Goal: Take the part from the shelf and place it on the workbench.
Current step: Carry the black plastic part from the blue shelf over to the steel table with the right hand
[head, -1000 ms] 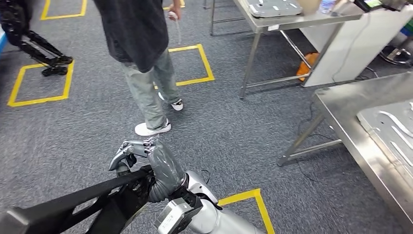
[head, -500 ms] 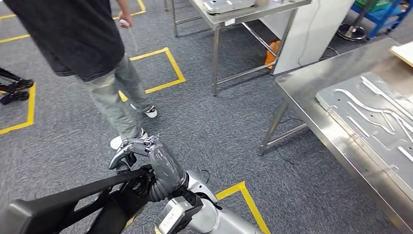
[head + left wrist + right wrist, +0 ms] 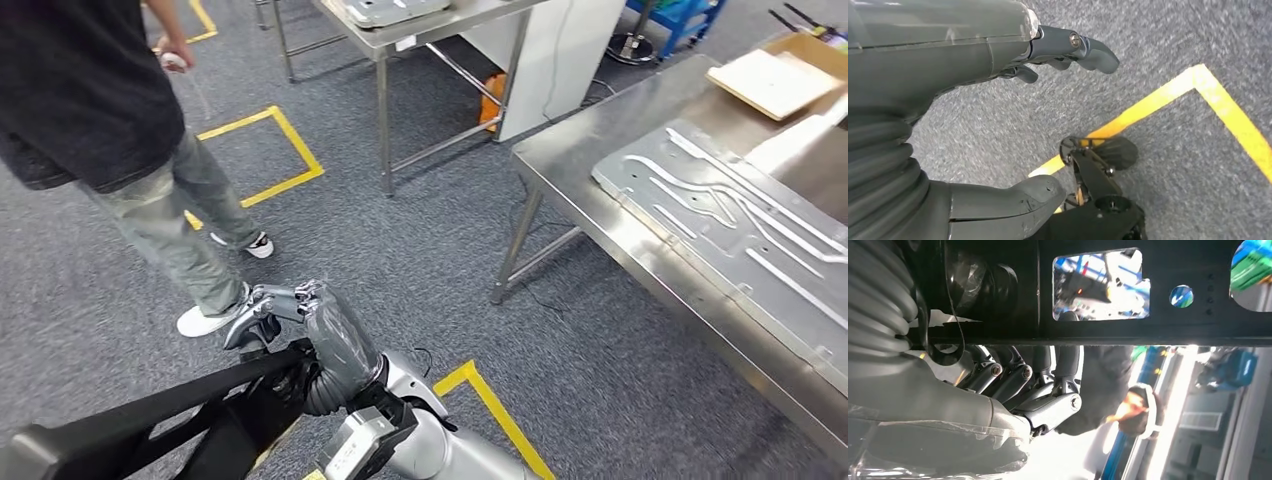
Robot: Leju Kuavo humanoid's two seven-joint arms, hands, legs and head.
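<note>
One black part [image 3: 130,425], two steel tables [image 3: 560,165], one person [image 3: 110,120], two metal plates [image 3: 720,215]

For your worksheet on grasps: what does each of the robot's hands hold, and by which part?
The right hand grips the black part at its far end. The left hand holds nothing.

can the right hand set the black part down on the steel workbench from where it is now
Probably not yet. The right hand grips the black part low over the carpet, while the workbench stands well off to the right with open floor between. Nothing blocks the way; the robot likely needs to step closer.
</note>
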